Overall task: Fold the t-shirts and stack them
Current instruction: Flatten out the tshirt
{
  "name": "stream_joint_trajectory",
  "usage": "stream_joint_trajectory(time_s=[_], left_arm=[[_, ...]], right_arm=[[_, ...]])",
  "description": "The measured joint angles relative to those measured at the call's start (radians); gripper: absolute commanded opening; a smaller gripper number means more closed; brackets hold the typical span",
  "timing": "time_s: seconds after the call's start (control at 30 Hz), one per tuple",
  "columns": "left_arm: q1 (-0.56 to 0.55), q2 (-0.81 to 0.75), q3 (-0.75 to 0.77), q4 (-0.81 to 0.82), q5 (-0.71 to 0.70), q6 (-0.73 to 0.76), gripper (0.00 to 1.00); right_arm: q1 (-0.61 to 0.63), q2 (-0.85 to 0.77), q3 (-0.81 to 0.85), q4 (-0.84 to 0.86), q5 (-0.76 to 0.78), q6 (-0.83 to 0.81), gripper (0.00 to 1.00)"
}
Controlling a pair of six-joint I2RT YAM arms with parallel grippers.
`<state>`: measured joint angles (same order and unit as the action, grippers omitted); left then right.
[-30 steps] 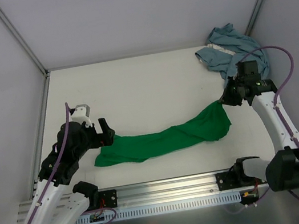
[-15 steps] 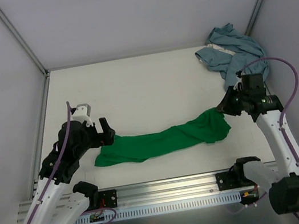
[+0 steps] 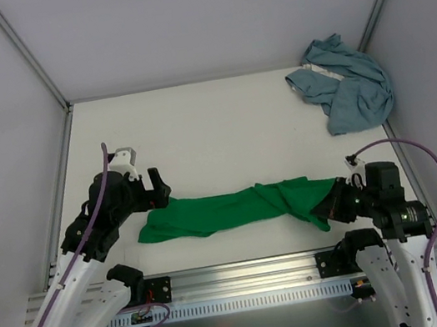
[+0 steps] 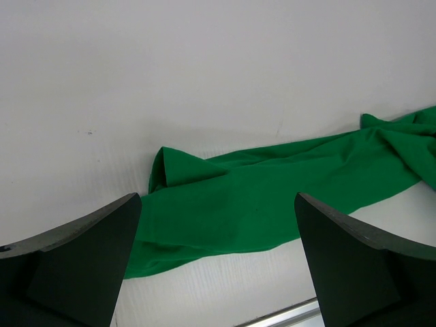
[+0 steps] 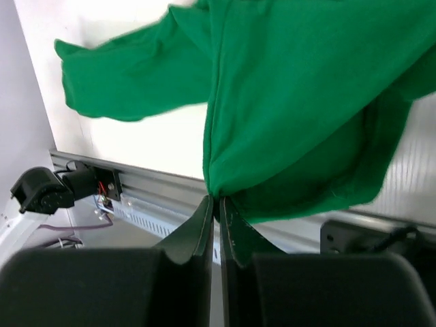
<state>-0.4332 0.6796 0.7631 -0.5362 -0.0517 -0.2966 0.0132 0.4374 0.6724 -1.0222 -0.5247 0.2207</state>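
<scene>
overhead view, read left to right. the left end effector [image 3: 156, 190] hovers at the left end of the green t-shirt [image 3: 227, 210], its fingers spread wide apart and gripping nothing. in the left wrist view the two dark fingers frame the shirt's folded left corner, which lies on the bench [image 3: 195, 125] between them; whether either fingertip touches the cloth cannot be told.

the green t-shirt lies as a long, narrow, wrinkled band across the near part of the white bench. it runs roughly parallel to the aluminium rail [image 3: 246, 273] at the near edge. its right end is bunched and drawn toward the near right, where the right end effector [image 3: 330, 213] is closed tight on a pinch of the fabric. the right wrist view shows the two fingers pressed together, with green cloth fanning out from their tips and the rail visible beyond it.

the blue-grey t-shirt [image 3: 349, 89] sits crumpled in a heap in the far right corner of the bench, a strip of paler trim showing on its left side. it is well apart from the green t-shirt and from both end effectors.
</scene>
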Motion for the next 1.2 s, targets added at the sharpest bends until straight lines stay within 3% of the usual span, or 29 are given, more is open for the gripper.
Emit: stream_joint_trajectory(time_s=[0.03,0.1,0.2,0.23,0.6,0.8,1.2], left_arm=[[0.0,0.001,0.0,0.001,0.0,0.0,0.99],[0.0,0.001,0.0,0.001,0.004,0.0,0.99],[0.0,0.001,0.0,0.002,0.02,-0.001,0.99],[0.0,0.001,0.0,0.002,0.024,-0.001,0.99],[0.0,-0.017,0.008,-0.002,0.028,0.0,0.99],[0.0,-0.035,0.009,-0.002,0.028,0.0,0.99],[0.0,-0.051,0.008,-0.003,0.039,0.0,0.99]], right_arm=[[0.0,-0.025,0.0,-0.031,0.003,-0.007,0.42],[0.0,-0.06,-0.006,-0.088,0.011,-0.011,0.7],[0.0,-0.091,-0.008,-0.138,0.031,-0.031,0.92],[0.0,-0.095,-0.005,-0.134,0.037,-0.03,0.94],[0.0,-0.034,0.01,-0.122,0.243,0.0,0.94],[0.0,0.068,0.01,-0.037,0.332,0.036,0.93],[0.001,0.467,0.06,0.23,0.491,0.058,0.65]])
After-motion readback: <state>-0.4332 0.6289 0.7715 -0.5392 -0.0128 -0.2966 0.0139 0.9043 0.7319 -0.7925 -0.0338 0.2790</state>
